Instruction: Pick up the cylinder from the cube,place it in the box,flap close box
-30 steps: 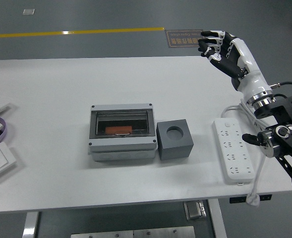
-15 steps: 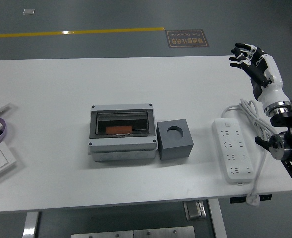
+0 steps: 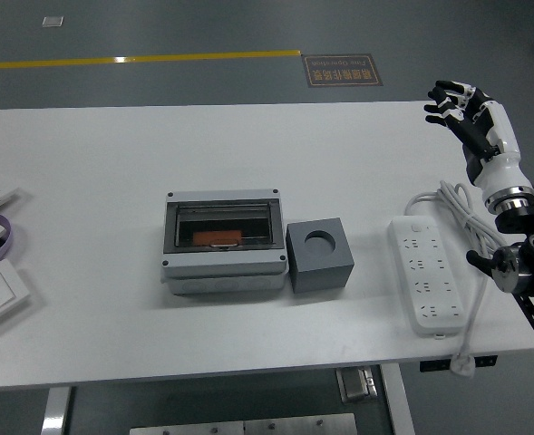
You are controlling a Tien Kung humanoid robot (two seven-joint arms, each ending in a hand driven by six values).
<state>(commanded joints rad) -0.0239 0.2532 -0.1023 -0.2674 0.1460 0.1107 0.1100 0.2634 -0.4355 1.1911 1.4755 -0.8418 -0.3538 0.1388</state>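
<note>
Work looks finished to us: the small orange cylinder [image 3: 217, 237] lies inside the grey plastic box [image 3: 223, 245], under its clear flap, and the dark grey cube [image 3: 320, 255] beside it shows an empty socket. Our right hand [image 3: 466, 116] hangs off the table's far right corner, fingers [image 3: 442, 93] loosely spread, holding nothing; nothing more seems needed.

Right hand [image 3: 461, 107] raised at the table's far-right edge, fingers spread, empty.
</note>
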